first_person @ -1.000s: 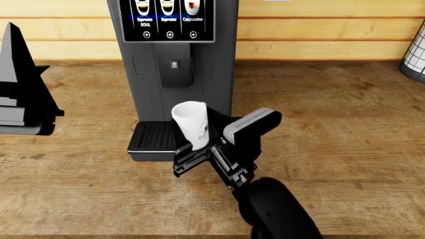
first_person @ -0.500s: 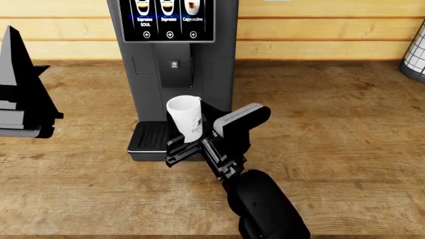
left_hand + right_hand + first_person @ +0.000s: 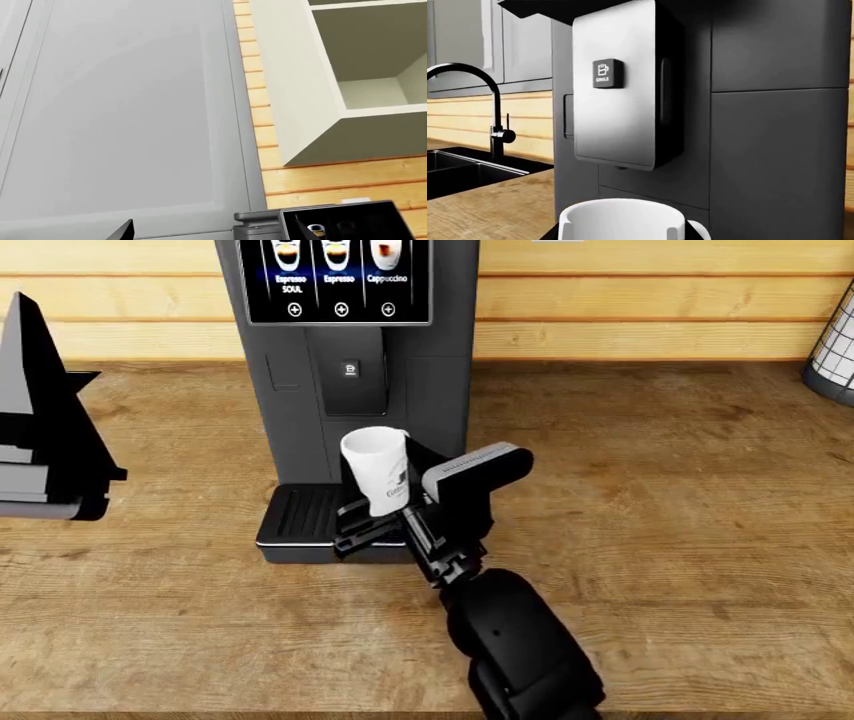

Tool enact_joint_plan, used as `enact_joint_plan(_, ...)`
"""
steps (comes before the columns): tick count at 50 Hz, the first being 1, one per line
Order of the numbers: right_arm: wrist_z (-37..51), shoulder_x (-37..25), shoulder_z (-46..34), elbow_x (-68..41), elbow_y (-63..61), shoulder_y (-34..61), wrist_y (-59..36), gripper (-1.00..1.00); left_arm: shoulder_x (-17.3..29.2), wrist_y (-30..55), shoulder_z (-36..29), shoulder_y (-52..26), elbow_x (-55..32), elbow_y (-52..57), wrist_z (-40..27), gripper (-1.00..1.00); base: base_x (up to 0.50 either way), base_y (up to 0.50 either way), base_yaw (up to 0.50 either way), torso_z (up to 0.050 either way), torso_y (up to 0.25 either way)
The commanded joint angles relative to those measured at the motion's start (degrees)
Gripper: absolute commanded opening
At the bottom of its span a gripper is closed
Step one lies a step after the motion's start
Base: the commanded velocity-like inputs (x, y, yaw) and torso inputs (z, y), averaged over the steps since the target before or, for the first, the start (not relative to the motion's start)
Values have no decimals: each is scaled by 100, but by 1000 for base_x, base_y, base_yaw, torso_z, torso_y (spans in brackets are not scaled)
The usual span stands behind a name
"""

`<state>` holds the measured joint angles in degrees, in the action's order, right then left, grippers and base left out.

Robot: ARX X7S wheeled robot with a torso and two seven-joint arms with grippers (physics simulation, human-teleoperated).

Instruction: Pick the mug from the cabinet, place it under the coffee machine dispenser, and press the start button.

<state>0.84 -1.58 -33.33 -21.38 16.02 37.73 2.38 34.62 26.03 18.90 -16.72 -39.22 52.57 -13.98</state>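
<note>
Wood counter (image 3: 694,540); dispenser (image 3: 620,100) button reads "SINGLE"; screen (image 3: 336,280) "Cappuccino".

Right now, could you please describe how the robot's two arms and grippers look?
The right arm is glossy black with rounded links. The right gripper is boxy black, carrying a grey ribbed block. The left arm shows only as an angular black shape with grey faces. No cables or markings are visible.

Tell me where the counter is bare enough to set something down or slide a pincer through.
Bare wood runs right of the coffee machine to the gridded cylinder, and along the front edge left of the right arm. Crowded: the drip tray, where the right pincer holds the mug under the dispenser.
</note>
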Motion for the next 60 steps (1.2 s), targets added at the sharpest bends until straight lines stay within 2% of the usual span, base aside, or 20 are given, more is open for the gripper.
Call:
enact_joint_plan(1, 144, 27, -229, 76, 450, 236, 298, -100, 40, -27, 14, 24, -26, 32, -4, 100, 0, 0, 3, 0, 0)
enact_joint_plan(43, 507, -12, -1037, -358, 516, 472, 521, -100, 55, -231, 12, 140, -26, -5, 5, 100, 5, 3, 5, 0, 0)
enact_joint_plan(44, 511, -29, -1042, -391, 492, 466, 509, 100, 48, -247, 8, 145, -15, -18, 13, 100, 0, 0, 0, 0, 0)
enact_joint_plan(60, 845, -300, -1116, -458, 177, 462, 260, 100, -16, -420, -16, 266, 111, -117, 78, 100, 0, 0, 0, 0, 0)
